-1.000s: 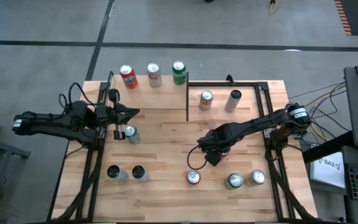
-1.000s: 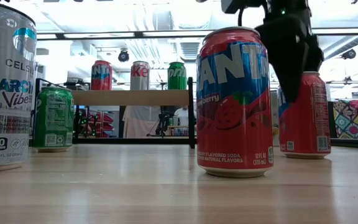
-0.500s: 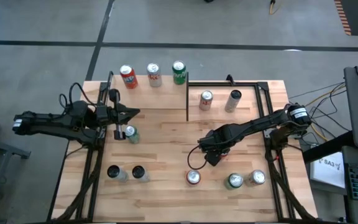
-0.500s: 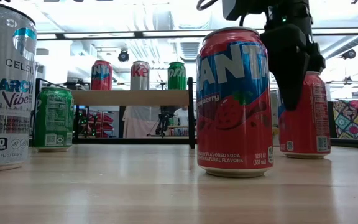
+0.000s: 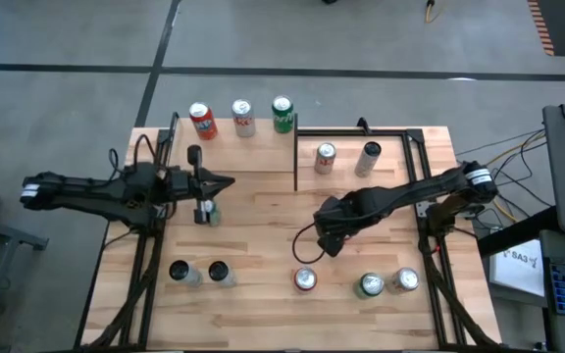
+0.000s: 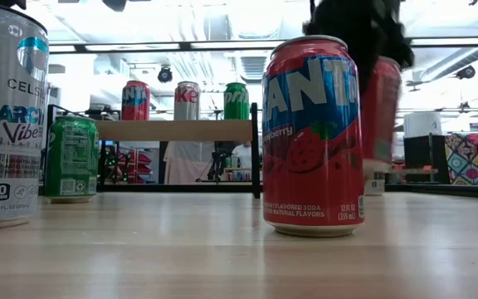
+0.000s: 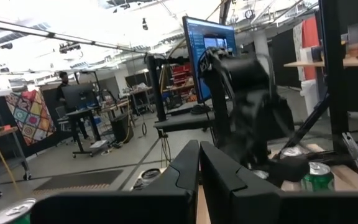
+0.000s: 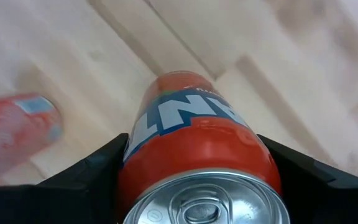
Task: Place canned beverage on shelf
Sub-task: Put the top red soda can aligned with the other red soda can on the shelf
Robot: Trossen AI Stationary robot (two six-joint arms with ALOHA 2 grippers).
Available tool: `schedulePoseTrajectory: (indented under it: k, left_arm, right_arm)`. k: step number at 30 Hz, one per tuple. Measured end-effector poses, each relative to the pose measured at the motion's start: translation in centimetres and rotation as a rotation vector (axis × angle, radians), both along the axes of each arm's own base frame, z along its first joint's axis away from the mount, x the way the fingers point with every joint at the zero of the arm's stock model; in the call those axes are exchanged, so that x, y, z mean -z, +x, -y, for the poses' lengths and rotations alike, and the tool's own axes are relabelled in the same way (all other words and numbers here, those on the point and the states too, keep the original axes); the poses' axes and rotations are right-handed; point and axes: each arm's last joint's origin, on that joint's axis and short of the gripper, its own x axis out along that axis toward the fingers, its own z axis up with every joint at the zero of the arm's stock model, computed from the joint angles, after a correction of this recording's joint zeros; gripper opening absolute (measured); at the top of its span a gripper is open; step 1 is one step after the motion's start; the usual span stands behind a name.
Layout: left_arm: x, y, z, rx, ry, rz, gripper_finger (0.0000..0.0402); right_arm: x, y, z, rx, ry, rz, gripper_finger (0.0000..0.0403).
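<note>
Red can (image 8: 197,162) in right gripper (image 8: 197,186); another red can (image 8: 17,130) beside

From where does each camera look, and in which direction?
High: above the table, straight down; both arms show.
Low: tabletop height, toward the shelf; the right arm's jaws hold a red can.
Left wrist: on the left arm, toward the right arm; its shut jaws show.
Right wrist: on the right arm, looking down; jaws around the same can.
</note>
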Motion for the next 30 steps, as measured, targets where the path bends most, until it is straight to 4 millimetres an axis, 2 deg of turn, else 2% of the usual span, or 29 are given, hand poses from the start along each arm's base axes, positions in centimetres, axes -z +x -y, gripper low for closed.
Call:
schedulePoseTrajectory:
  k: [9, 18, 23, 30]
  left_arm:
    - [0.9, 1.4, 0.0, 0.004, -0.02, -0.054, 0.0]
    - [2.4, 3.1, 0.1, 0.023, -0.07, -0.126, 0.0003]
    - [3.2, 4.3, 0.2, 0.026, -0.101, -0.151, 0.0034]
    - [4.4, 6.4, 0.4, 0.053, -0.12, -0.222, 0.0109]
  right_arm:
    - [-4.6, 1.3, 0.2, -0.113, -0.167, 0.178, 0.0285]
    - [-6.6, 2.2, 0.2, -0.243, -0.25, 0.296, 0.0285]
    - [-6.9, 2.7, 0.1, -0.312, -0.275, 0.339, 0.0285]
    - [-7.0, 2.8, 0.1, -0.382, -0.303, 0.343, 0.0285]
